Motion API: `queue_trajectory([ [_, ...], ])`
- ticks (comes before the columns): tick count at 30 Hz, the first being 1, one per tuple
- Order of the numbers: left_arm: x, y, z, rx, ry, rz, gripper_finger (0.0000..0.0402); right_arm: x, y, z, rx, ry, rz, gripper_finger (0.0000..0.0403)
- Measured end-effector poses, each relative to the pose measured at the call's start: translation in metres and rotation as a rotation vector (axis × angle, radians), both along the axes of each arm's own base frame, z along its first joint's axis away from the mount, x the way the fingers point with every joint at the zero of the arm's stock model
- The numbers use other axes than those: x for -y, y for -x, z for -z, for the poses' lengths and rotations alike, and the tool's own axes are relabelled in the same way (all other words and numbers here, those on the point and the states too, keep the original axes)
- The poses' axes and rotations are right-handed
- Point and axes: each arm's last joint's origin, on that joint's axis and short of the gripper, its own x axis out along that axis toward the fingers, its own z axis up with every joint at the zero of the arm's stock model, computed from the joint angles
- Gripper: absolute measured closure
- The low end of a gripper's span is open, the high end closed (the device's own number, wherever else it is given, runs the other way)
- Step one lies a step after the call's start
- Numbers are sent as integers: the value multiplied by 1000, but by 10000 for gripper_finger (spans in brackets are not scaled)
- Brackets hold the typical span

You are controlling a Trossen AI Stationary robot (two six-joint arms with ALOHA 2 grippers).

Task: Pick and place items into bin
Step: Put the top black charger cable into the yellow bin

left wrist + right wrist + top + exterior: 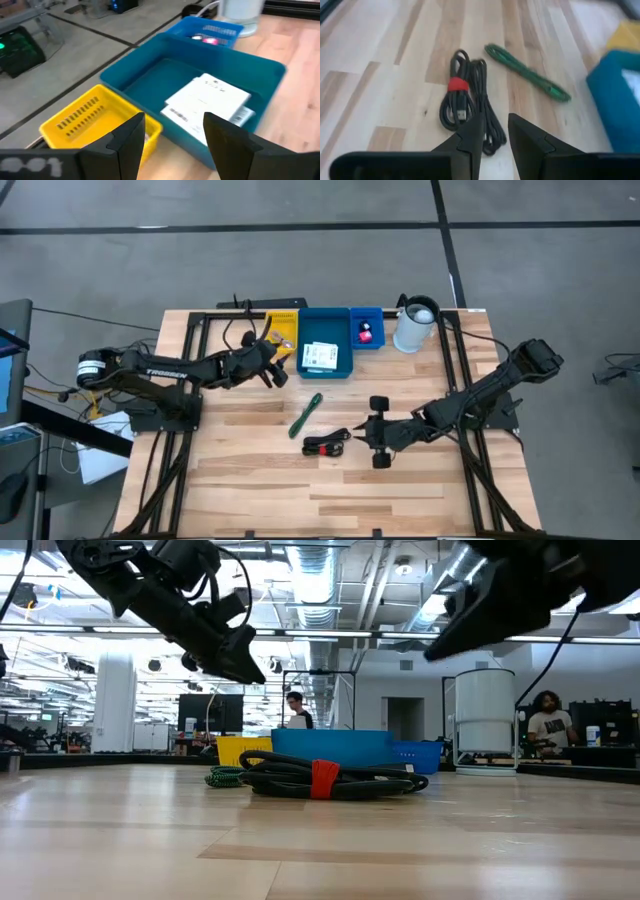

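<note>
1. Your pale wooden plank table top [250, 480] sits on a black metal frame [160, 470].
2. Beneath you lies a grey concrete floor [560, 240] crossed by dark lines.
3. Behind the table you have an open hall with exposed silver ceiling ducts [330, 580], a white round column [113, 700] and dark monitors [210, 712].
4. Two people [547, 722] are at the far benches.

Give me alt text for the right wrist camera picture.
The right pincer, open with nothing held, points at a coiled black cable bound by a red strap on the wooden table. A bundled green cable lies beyond it, with a blue bin at the edge.
</note>
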Motion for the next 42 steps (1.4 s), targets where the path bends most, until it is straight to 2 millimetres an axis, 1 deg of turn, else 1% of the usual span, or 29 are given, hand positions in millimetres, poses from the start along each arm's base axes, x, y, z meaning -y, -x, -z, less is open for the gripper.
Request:
queue_trajectory([
  [6, 9, -3, -1, 15, 0, 36, 209, 24, 1, 15, -38, -57, 134, 316],
  [9, 10, -4, -2, 29, -2, 43, 209, 32, -1, 19, -42, -108, 127, 316],
  [14, 10, -4, -2, 31, 0, 42, 209, 39, -1, 26, -41, -230, 28, 316],
  [18, 10, -4, -2, 32, 1, 42, 209, 43, 1, 31, -49, -237, 41, 315],
  [24, 10, -4, -2, 32, 1, 41, 209, 47, 3, 35, 6, -246, 40, 311],
  [27, 10, -4, -2, 32, 1, 41, 209, 47, 4, 36, 9, -240, 50, 294],
  [30, 10, -4, -2, 32, 1, 41, 209, 49, 4, 36, 19, -215, 81, 267],
  [32, 10, -4, -2, 32, 1, 41, 209, 49, 2, 40, 21, -199, 100, 246],
  [35, 10, -4, -2, 33, 2, 43, 209, 48, -2, 52, -3, -167, 109, 219],
  [37, 10, -4, -2, 33, 5, 51, 209, 47, -8, 63, -7, -135, 86, 206],
  [40, 11, -4, -2, 34, 9, 59, 209, 48, -14, 83, -31, -68, 49, 194],
  [42, 11, -4, -2, 34, 10, 62, 209, 49, -20, 92, -9, -77, 57, 189],
])
